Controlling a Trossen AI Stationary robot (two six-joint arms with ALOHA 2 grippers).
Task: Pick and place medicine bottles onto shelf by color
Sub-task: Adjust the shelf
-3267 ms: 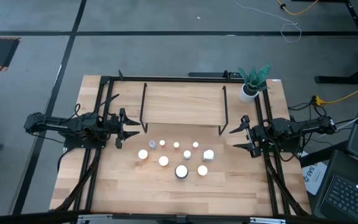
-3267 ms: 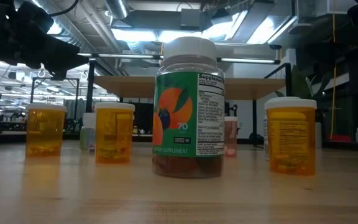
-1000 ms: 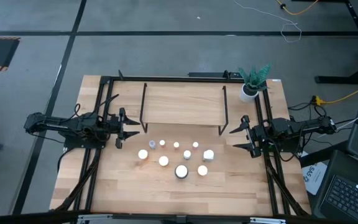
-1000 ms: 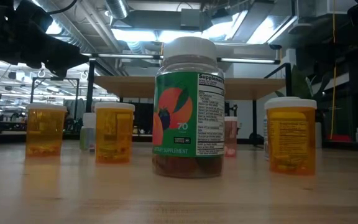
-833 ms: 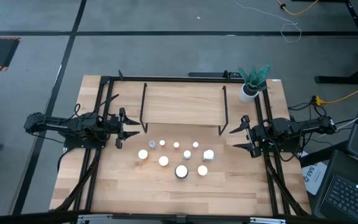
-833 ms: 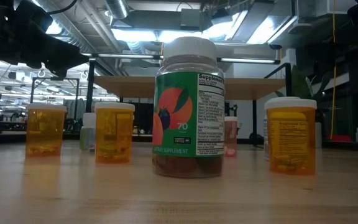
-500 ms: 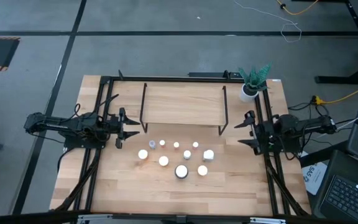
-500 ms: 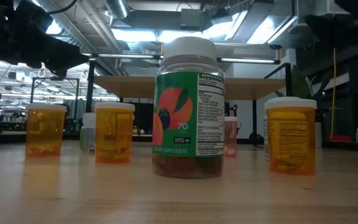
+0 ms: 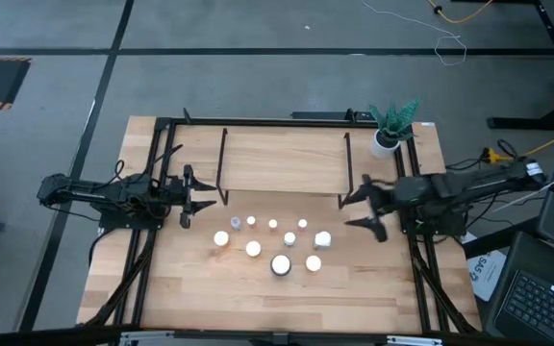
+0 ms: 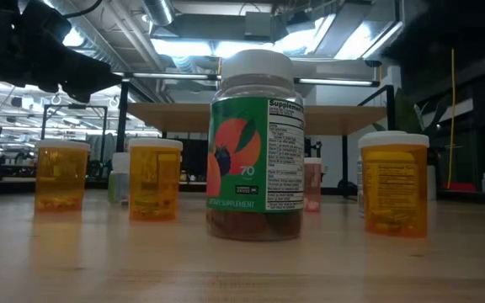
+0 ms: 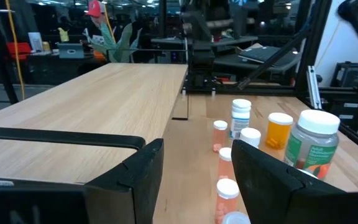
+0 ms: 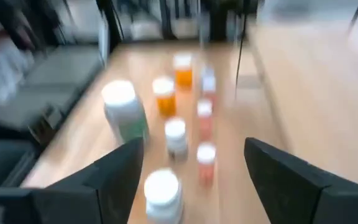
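Several white-capped medicine bottles [image 9: 272, 242] stand upright on their bases in a cluster at the table's middle. Some are amber [image 10: 154, 181], and the big one has a green label [image 10: 255, 147]. The light-wood shelf [image 9: 282, 161] stands just beyond them on black legs. My left gripper [image 9: 210, 202] is open and empty, left of the cluster; it also shows in its wrist view [image 11: 194, 180]. My right gripper [image 9: 346, 212] is open and empty, right of the cluster, facing the bottles [image 12: 176, 137].
A white pot with a green plant [image 9: 388, 130] stands at the far right corner. Black frame rails [image 9: 147, 240] run along the table's left and right sides. Bare tabletop [image 9: 277, 298] lies in front of the bottles.
My right gripper has moved from the table's right edge toward the left, closer to the bottle cluster, staying open. My left arm and the bottles have kept still.
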